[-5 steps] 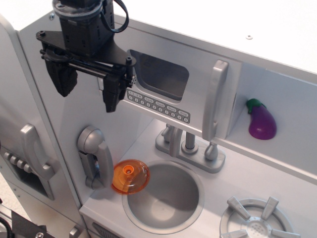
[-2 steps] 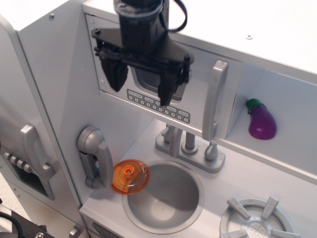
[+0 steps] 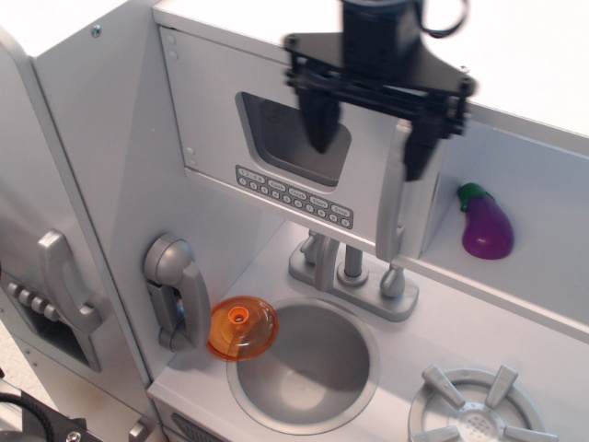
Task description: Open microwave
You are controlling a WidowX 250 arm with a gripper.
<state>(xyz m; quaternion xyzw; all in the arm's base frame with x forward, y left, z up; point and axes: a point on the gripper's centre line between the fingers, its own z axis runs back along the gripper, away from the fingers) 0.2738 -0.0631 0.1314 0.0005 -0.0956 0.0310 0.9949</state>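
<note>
The microwave [image 3: 294,175] sits closed in the toy kitchen's upper cabinet, directly above the sink [image 3: 304,364]. The gripper [image 3: 368,138] hovers in front of its door with jaws spread wide and empty, one finger over the dark window, the other by the vertical handle [image 3: 398,189]. If the fingers close off the handle's centre, they could likely slip off or jam against the door.

Black hand [image 3: 373,138]: boxy body, flat crossbar with screws, two tapered fingers [image 3: 319,122], looped black cable.
</note>
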